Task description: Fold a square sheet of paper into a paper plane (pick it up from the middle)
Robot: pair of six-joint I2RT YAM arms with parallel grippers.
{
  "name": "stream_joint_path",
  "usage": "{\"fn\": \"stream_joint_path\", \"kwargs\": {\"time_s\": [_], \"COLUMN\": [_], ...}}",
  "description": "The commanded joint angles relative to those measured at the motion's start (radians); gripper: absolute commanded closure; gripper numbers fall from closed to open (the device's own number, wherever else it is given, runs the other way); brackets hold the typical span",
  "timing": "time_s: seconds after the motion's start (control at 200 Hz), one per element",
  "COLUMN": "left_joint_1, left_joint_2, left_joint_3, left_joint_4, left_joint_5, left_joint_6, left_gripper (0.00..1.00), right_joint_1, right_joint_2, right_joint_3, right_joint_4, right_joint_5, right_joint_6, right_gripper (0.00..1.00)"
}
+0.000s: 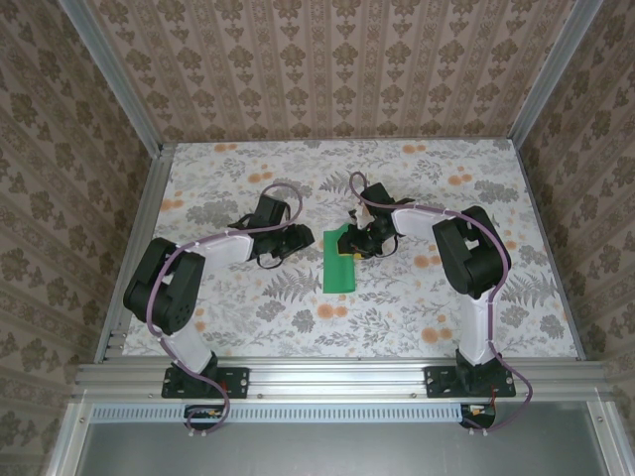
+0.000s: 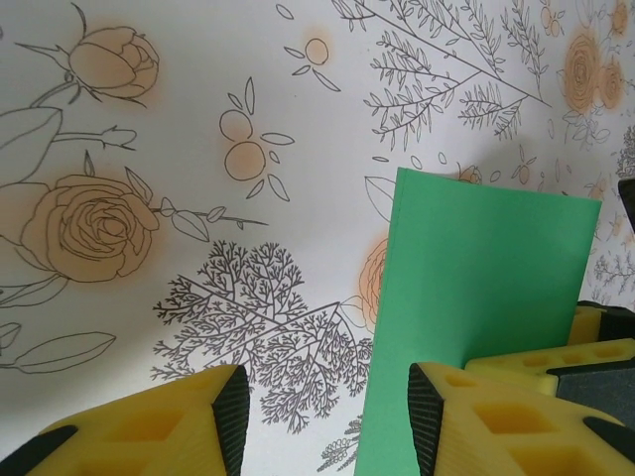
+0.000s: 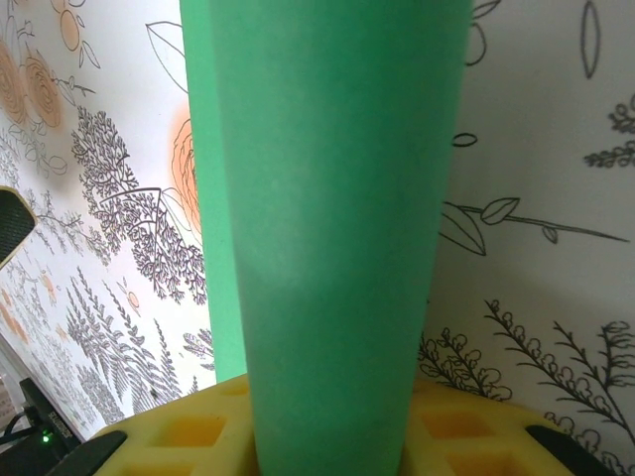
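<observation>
The square sheet of paper [image 1: 339, 268] is bright green and lies as a narrow folded strip in the middle of the table. My right gripper [image 1: 355, 243] sits at the strip's far end and is part open, with the paper's upper layer between its fingers. That layer [image 3: 337, 198] curls up from the right gripper [image 3: 332, 436] and hides the jaws, while the lower layer lies flat on the table. My left gripper [image 1: 310, 239] is low at the strip's left edge. It [image 2: 327, 416] is open, with the paper's [image 2: 476, 278] left edge between its fingers, and grips nothing.
The floral tablecloth [image 1: 248, 317] covers the table. Aluminium rails [image 1: 327, 377] run along the near edge and patterned walls stand on three sides. A yellow finger of the right gripper [image 2: 585, 352] lies on the paper beside my left gripper's right finger.
</observation>
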Motion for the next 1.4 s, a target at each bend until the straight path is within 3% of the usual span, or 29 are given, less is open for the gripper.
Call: {"fn": "stream_joint_path", "kwargs": {"time_s": [0.0,0.555,0.92,1.395], "left_joint_1": [0.006,-0.004,-0.033,-0.055], "left_joint_2": [-0.024,0.011,0.047,0.081], "left_joint_3": [-0.007,0.029,0.058,0.078], "left_joint_4": [0.012,0.017,0.020,0.024], "left_joint_5": [0.006,0.096,0.129,0.155], "left_joint_6": [-0.012,0.034,0.039,0.038], "left_gripper": [0.51,0.51,0.58,0.60], "right_joint_1": [-0.009,-0.008,-0.006,-0.007], "right_joint_2": [0.055,0.087,0.107,0.129], "right_joint_3": [-0.009,0.031,0.043,0.057], "right_joint_4": [-0.086,-0.136,-0.177,-0.192], "right_joint_5": [0.122,0.181,0.201,0.210], "right_joint_6": [-0.034,-0.088,-0.090,-0.074], "right_gripper": [0.68,0.65,0.68,0.67]}}
